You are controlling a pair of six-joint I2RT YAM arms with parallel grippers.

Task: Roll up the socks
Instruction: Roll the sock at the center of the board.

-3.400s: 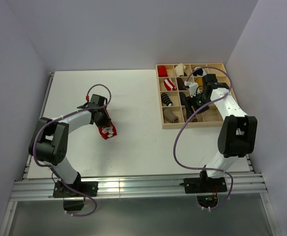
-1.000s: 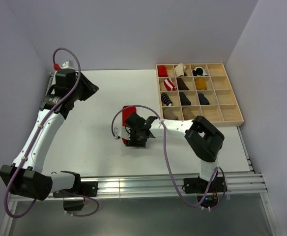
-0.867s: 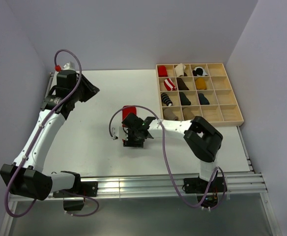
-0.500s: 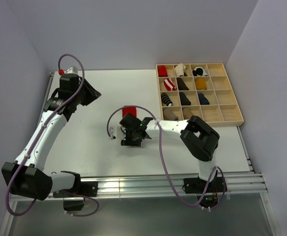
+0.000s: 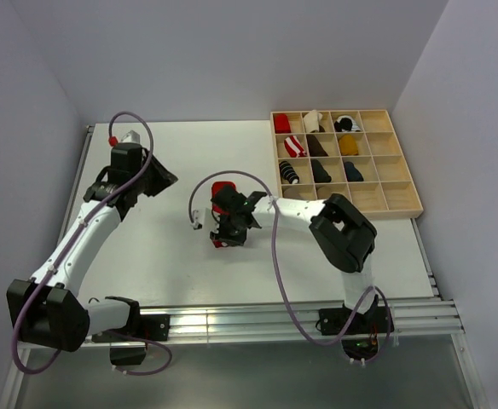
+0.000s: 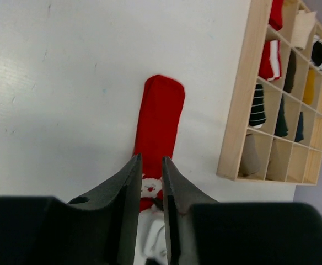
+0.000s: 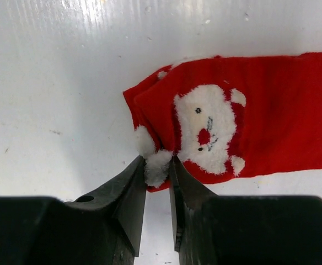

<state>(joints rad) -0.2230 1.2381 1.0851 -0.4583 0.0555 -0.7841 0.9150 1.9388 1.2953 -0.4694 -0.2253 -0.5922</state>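
Starting the roll, red sock (image 7: 282,110) is being clamped at its near end by right gripper (image 7: 158,165); left gripper (image 6: 150,161) ajar, empty; winding farwards is being required next.

— Through the right wrist camera, how much of the red sock (image 7: 271,132) shows?

— One end only. The rest runs off the right edge, and the white tuft at its corner slips between the fingers of the right gripper (image 7: 158,164), so its tip is covered.

— And from above?

— That gripper lies over the sock's middle. Only two red scraps show.

— The left wrist camera?

— The left gripper (image 6: 149,161) blocks the sock's near end. The wooden tray (image 6: 241,110) is cut off by the top and right edges. From above, its bundles are too small to make out beyond colour.
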